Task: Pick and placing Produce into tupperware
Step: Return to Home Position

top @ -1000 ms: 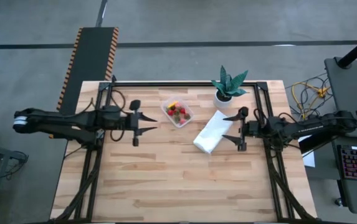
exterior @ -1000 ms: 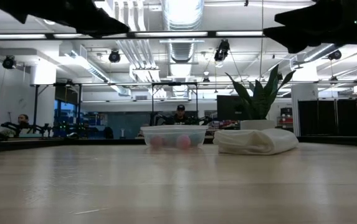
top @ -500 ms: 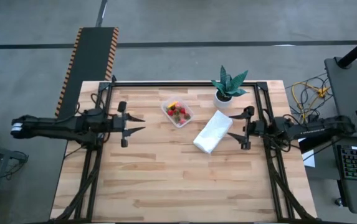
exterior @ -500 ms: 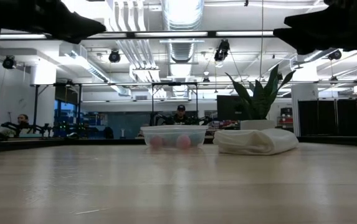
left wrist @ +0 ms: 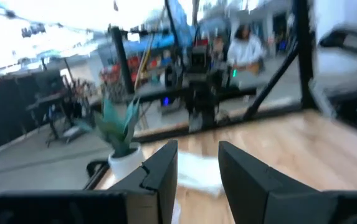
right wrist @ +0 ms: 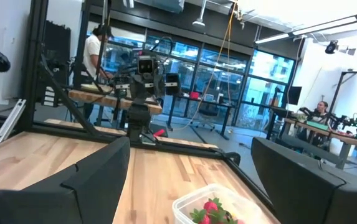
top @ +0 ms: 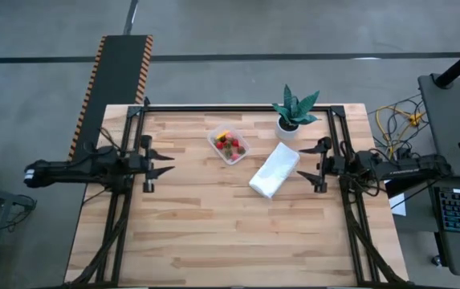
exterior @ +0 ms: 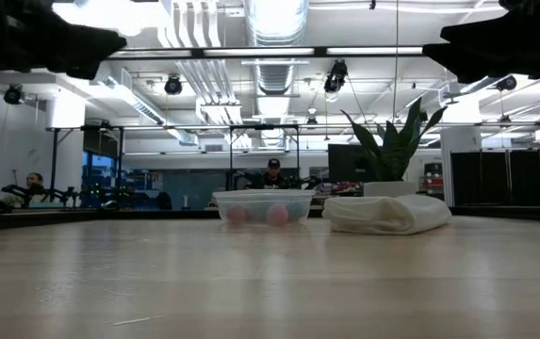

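Both arms are dark, almost black, long and slim, built from tube-like segments. The left arm point(top: 85, 170) ends in a lighter, pale cap; the right arm point(top: 398, 167) is dark all along. The left gripper point(top: 170, 160) and the right gripper point(top: 300, 164) each carry two black fingers point(right wrist: 97, 177), wedge-shaped with flat, bevelled faces.

Left arm point(top: 85, 170): stretched level, reaching in from the left edge of the worktop point(top: 213, 233). Left gripper point(top: 168, 161): raised above the surface, pointing toward the centre, fingers point(left wrist: 162, 171) parted, nothing between them.

Right arm point(top: 398, 167): stretched level from the right edge. Right gripper point(top: 300, 163): raised, facing the left one, well apart from it, fingers point(right wrist: 97, 177) spread wide, empty.
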Robot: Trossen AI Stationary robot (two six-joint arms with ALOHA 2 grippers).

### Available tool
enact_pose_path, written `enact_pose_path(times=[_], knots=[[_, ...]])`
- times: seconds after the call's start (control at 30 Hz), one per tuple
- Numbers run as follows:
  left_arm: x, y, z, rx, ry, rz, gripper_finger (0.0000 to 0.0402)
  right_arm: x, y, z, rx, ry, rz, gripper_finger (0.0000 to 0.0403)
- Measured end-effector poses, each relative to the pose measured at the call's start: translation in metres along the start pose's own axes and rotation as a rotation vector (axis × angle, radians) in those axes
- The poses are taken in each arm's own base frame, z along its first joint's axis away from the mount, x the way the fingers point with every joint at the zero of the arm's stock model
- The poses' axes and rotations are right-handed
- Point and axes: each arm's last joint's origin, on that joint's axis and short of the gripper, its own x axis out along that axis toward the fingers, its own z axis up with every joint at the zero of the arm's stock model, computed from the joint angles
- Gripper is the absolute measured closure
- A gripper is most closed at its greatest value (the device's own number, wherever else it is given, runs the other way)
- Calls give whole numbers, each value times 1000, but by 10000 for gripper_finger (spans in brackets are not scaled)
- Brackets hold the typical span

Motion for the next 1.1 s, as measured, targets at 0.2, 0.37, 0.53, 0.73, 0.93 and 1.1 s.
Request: enact_pose_path(times=[0.2, 0.37, 0.53, 0.73, 0.93, 1.1], knots=[[-12, -5, -14, -34, -76, -45, 299, -6, -1, 2, -3, -13, -3, 76], [-15, -9, -24, -36, -119, -91, 299, -11, -2, 2, -11, -17, 0, 76], [-13, -12, -30, -78, -118, -124, 299, -15, -2, 3, 8, -52, 35, 76], [-13, -13, -32, -79, -142, -135, 299, -17, 0, -2, 40, -40, 73, 76], [-11, -14, -35, -79, -108, -140, 299, -17, 2, -10, 102, 47, 87, 76], [-9, -14, -37, -80, -91, -143, 299, -16, 3, -14, 205, 93, 89, 76]])
